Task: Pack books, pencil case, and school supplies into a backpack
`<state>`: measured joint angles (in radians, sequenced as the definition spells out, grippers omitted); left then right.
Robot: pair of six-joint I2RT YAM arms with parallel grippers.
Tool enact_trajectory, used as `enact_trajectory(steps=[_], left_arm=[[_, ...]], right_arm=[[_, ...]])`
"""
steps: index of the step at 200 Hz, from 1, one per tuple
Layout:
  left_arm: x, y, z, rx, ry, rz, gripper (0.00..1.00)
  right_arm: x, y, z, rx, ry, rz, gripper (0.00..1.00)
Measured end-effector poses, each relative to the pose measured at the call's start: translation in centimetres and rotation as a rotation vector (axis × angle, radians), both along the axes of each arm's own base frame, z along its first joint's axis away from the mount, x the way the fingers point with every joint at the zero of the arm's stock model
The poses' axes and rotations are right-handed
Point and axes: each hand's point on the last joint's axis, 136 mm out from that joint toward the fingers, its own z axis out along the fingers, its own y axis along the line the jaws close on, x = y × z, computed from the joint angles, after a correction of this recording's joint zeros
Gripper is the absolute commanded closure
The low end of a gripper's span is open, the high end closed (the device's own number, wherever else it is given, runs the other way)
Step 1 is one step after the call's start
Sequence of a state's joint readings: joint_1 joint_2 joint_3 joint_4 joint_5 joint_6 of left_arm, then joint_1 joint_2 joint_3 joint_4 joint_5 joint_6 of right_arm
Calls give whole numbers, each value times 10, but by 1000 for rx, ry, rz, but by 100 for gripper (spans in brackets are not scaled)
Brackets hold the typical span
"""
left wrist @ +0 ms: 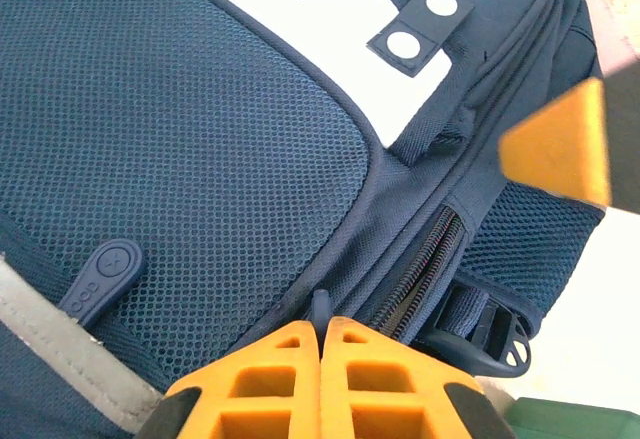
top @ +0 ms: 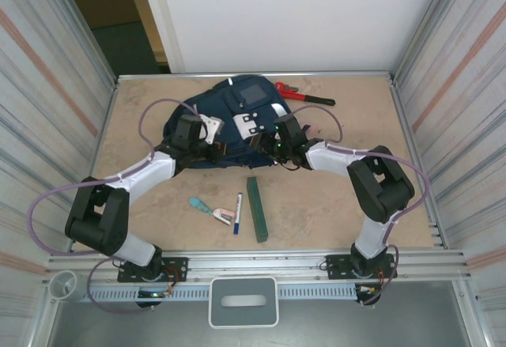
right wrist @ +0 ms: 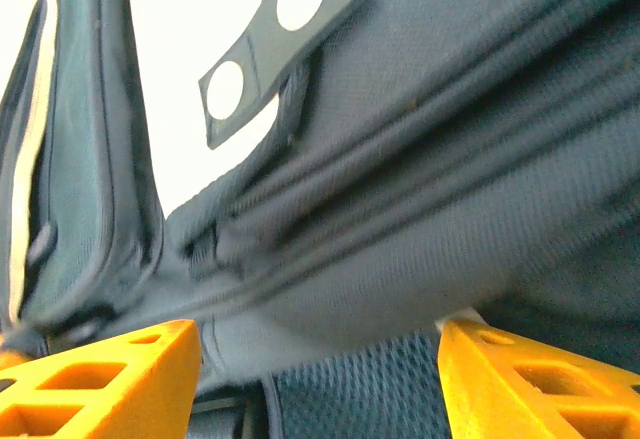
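The backpack lies just ahead of both: left gripper pinches its dark tab, right gripper stands open.

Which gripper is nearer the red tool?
Right. The right gripper is at the backpack's right side, just short of the red tool; the left gripper is at its left side.

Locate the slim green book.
In the top view, the green book lies on the table, just right of the marker, on the backpack's near side.
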<state>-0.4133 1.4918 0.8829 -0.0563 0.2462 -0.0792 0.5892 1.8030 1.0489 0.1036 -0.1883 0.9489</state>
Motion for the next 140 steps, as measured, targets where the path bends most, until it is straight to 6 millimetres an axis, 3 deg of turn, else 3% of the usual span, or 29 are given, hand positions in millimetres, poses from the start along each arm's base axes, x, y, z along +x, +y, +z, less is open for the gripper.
enact_trajectory(steps=[18,39,53,89,140], left_arm=[[-1,-3,0,-1,-1,-9,100],[-1,-3,0,3,-4,-8,100],[0,-2,0,10,-8,-5,100],[1,12,4,96,-53,32,100],[10,68,16,177,-106,199,100]], right_arm=[[9,4,-4,-4,14,-17,47],[18,7,-3,-14,14,-32,85],[22,3,-5,-27,17,-46,100],[30,4,8,-41,-29,-21,100],[38,7,35,-20,-94,66,100]])
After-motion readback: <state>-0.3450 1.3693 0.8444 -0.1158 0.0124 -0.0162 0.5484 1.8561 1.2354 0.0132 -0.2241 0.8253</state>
